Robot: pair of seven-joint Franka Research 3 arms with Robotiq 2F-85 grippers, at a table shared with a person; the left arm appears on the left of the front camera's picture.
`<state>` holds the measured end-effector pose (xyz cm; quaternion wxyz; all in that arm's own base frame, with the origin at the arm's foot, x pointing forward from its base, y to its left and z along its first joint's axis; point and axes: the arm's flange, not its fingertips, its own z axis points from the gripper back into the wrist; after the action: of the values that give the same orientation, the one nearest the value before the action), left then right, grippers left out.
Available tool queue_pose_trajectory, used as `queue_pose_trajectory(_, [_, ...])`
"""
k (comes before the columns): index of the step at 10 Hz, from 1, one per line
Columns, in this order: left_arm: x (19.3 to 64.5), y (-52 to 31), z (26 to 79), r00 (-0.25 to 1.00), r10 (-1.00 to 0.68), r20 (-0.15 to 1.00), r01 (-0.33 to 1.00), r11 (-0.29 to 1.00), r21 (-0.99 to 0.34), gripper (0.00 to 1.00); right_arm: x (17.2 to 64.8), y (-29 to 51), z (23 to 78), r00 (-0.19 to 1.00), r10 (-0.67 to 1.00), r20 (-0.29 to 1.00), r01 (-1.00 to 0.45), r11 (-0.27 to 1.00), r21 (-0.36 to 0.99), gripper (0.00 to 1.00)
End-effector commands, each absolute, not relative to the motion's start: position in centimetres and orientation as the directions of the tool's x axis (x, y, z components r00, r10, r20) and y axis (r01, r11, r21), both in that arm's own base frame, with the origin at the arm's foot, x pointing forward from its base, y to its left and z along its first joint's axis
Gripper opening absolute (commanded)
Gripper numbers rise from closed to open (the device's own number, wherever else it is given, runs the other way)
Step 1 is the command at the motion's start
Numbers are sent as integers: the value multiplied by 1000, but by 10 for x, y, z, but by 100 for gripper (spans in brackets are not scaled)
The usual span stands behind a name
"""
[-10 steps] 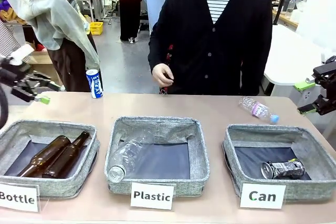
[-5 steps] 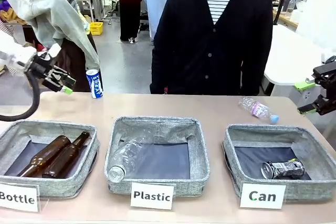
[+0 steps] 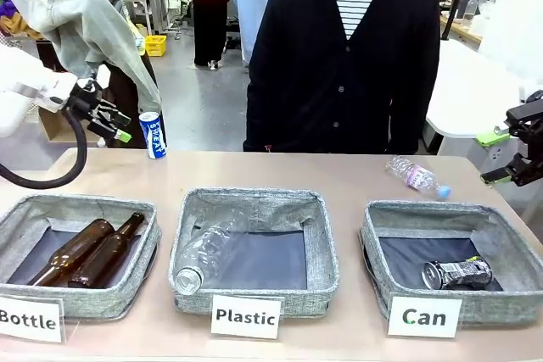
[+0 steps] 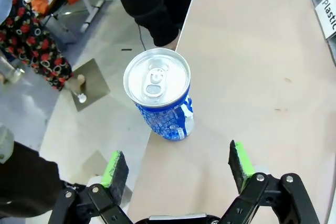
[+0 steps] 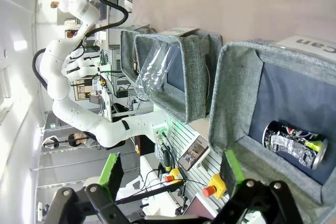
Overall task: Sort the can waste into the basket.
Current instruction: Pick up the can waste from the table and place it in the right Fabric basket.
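L tool hung at upper left of front view, jaws spread wide, nothing in them, just beside the blue-white "SWEAT" can, not touching it. That can stood upright at far edge of table. In L wrist view it sat mid-frame, above the green pads & clear of both. R tool was at right edge, mid-height, also released w/ nothing held. Crushed silver/dark can lay on its side in the "Can" basket, lower right of frame, near its front right corner.
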<state>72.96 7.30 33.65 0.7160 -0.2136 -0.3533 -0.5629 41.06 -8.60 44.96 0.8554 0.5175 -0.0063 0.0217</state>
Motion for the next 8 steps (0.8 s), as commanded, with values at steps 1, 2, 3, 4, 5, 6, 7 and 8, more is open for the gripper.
queue_pose_trajectory(1, [727, 73, 337, 108, -665, 739, 960, 263, 96, 100, 411, -88, 450, 998, 34, 55, -64, 469, 881, 100])
queue_pose_trajectory(2, [727, 73, 337, 108, -665, 739, 960, 263, 96, 100, 411, -88, 450, 998, 34, 55, -64, 469, 881, 100])
queue_pose_trajectory(3, [729, 74, 336, 116, -654, 748, 957, 275, 92, 100, 411, -88, 450, 998, 34, 55, -64, 469, 881, 100])
queue_pose_trajectory(4, [732, 69, 327, 82, -677, 731, 954, 265, 138, 100, 411, -88, 450, 998, 34, 55, -64, 469, 881, 100])
queue_pose_trajectory(5, [737, 65, 315, 93, -653, 752, 960, 258, 106, 100, 411, -88, 450, 998, 34, 55, -64, 469, 881, 100])
queue_pose_trajectory(6, [741, 60, 305, 103, -635, 766, 969, 236, 65, 100, 411, -88, 450, 998, 34, 55, -64, 469, 881, 100])
queue_pose_trajectory(7, [746, 57, 297, 109, -636, 764, 970, 237, 59, 100, 411, -88, 450, 998, 34, 55, -64, 469, 881, 100])
queue_pose_trajectory(8, [751, 53, 289, 113, -623, 774, 972, 229, 43, 100, 411, -88, 450, 998, 34, 55, -64, 469, 881, 100])
